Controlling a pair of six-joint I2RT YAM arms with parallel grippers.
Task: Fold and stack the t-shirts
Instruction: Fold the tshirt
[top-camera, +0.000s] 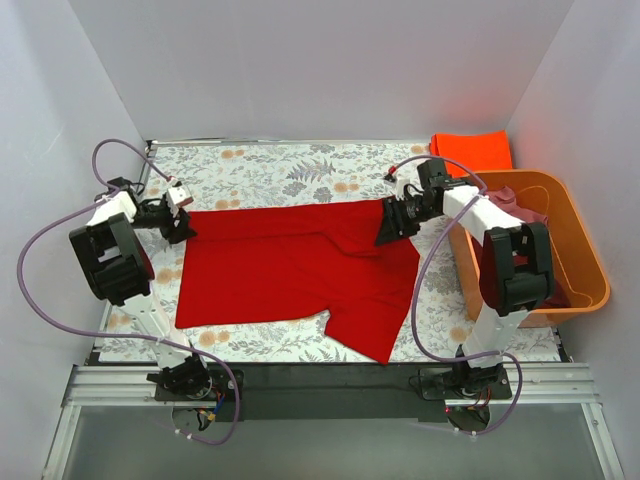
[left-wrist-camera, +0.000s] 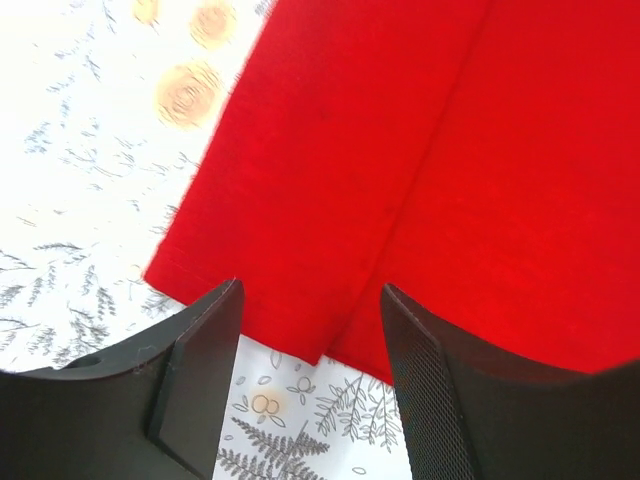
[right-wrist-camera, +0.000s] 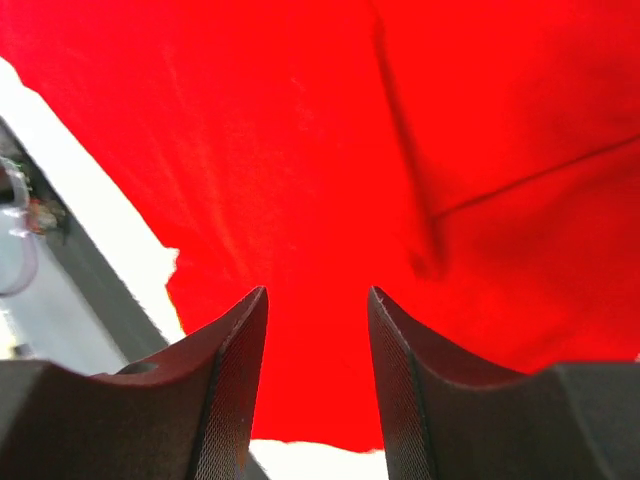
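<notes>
A bright red t-shirt (top-camera: 290, 265) lies flat on the floral table cover, one sleeve pointing toward the near edge. My left gripper (top-camera: 185, 228) hovers over the shirt's far left corner. In the left wrist view it (left-wrist-camera: 310, 288) is open, with the layered red hem (left-wrist-camera: 330, 250) lying loose below the fingers. My right gripper (top-camera: 388, 228) is at the shirt's far right edge. In the right wrist view it (right-wrist-camera: 317, 292) is open above red cloth (right-wrist-camera: 300, 150), holding nothing. An orange-red t-shirt (top-camera: 470, 150) lies folded at the back right.
An orange plastic tub (top-camera: 590, 260) stands at the right edge, with dusty pink cloth (top-camera: 520, 203) inside, behind the right arm. White walls close in the table on three sides. The floral cover (top-camera: 280, 170) shows bare behind the red shirt.
</notes>
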